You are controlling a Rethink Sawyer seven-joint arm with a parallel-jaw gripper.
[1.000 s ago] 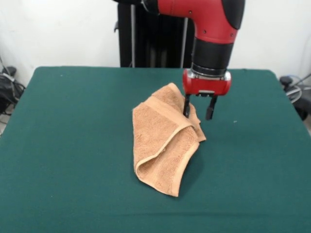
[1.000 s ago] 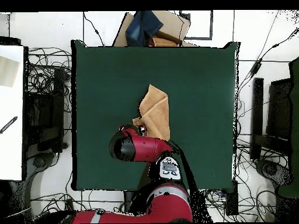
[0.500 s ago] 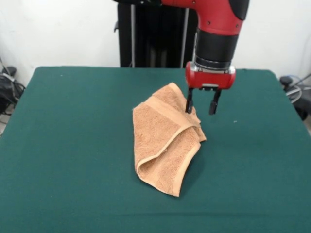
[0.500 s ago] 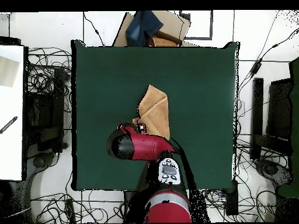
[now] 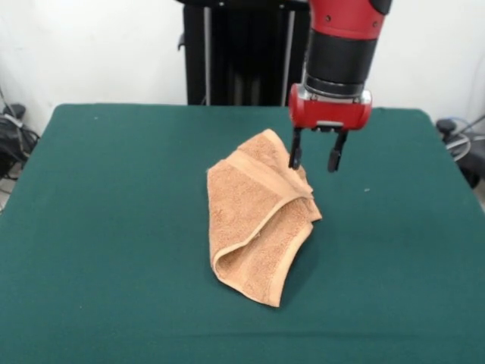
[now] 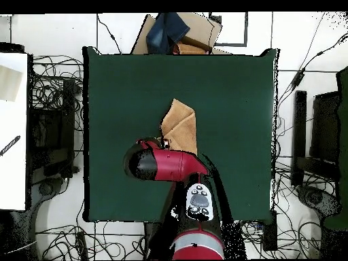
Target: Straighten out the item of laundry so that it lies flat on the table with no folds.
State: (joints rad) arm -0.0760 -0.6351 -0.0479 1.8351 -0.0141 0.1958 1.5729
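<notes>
The item of laundry point(image 5: 254, 220) is a light orange-tan towel, folded over itself into a rough triangle near the middle of the green table point(image 5: 114, 227). Its woven band runs diagonally across the top fold. My gripper point(image 5: 313, 161) hangs open just above the towel's far right corner, with nothing between its fingers. From overhead, the towel point(image 6: 180, 126) shows on the table point(image 6: 231, 102), and the red arm covers its lower end; the gripper is hidden under the arm there.
Brown cardboard with a blue cloth point(image 6: 173, 30) lies beyond the table's top edge in the overhead view. Cables and black stands surround the table on the floor. A white surface point(image 6: 12, 129) stands at the left.
The open gripper has risen off the towel's corner and shifted slightly right. The towel lies as it did.
</notes>
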